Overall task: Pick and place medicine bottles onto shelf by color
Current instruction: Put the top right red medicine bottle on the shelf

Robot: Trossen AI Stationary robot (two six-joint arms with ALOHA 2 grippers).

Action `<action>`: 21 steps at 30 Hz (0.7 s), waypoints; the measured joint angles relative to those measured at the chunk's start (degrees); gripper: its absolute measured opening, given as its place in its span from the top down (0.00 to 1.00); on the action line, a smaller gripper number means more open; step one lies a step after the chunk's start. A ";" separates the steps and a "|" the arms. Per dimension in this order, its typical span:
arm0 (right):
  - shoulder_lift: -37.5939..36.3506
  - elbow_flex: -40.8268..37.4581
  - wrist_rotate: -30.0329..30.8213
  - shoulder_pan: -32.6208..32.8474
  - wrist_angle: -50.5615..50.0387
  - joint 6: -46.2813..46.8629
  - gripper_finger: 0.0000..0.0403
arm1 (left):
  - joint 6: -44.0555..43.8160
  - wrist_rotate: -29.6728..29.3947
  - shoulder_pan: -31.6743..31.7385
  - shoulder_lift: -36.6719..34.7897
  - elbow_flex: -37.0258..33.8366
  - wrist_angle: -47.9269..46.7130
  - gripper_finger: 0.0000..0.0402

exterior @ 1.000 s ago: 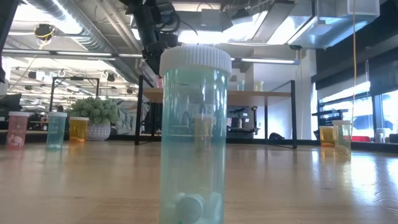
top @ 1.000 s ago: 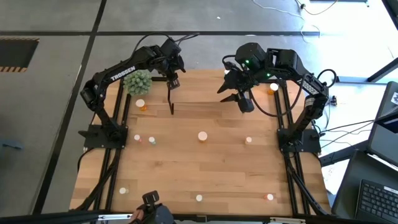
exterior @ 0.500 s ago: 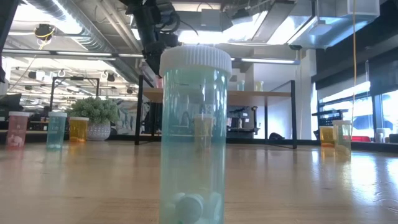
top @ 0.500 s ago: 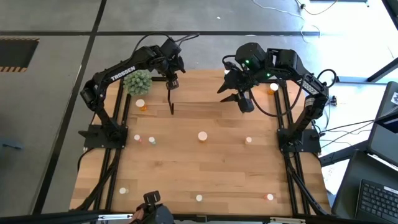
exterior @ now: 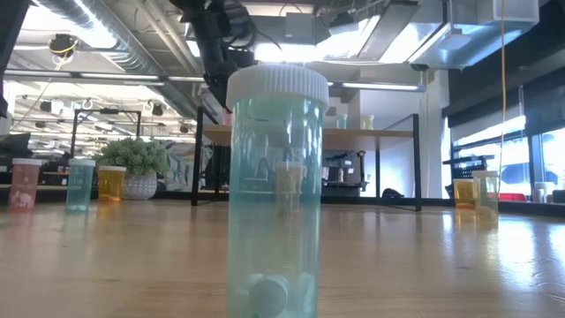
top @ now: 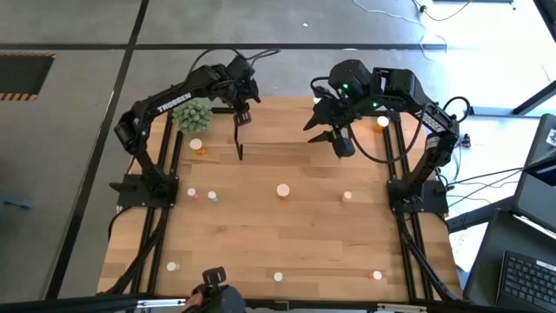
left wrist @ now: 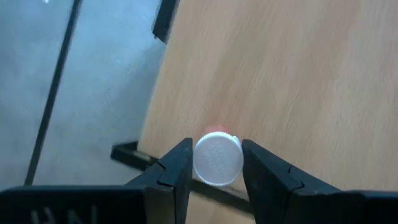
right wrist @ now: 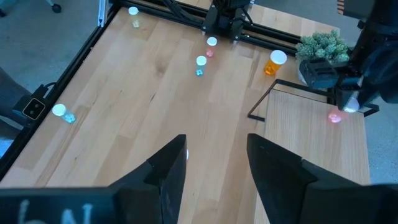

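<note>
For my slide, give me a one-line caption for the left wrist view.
Left gripper holding a white-capped pink-red medicine bottle over the light-wood shelf.

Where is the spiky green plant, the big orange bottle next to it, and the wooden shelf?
spiky green plant (right wrist: 322, 45), right wrist view, its leafy top.
big orange bottle (right wrist: 274, 63), right wrist view, its side.
wooden shelf (right wrist: 305, 134), right wrist view, bare board.

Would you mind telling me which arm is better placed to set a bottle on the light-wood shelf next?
The left. Its gripper is closed on a pink-red bottle with a white cap, directly over the light-wood shelf board. The right gripper is open and empty, above bare tabletop.
</note>
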 joint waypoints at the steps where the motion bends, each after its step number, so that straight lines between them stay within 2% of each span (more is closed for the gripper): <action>1: 0.00 0.00 0.00 0.00 0.00 0.02 0.57 | 0.76 -0.20 -0.02 0.24 0.00 -0.11 0.71; 7: 0.00 0.00 0.00 0.01 -0.01 0.02 0.57 | 2.11 -2.07 -1.73 0.55 0.02 1.61 0.71; 21: 0.00 0.00 0.00 -0.01 -0.02 0.01 0.57 | 0.55 -2.48 -2.01 0.35 -0.02 2.09 0.71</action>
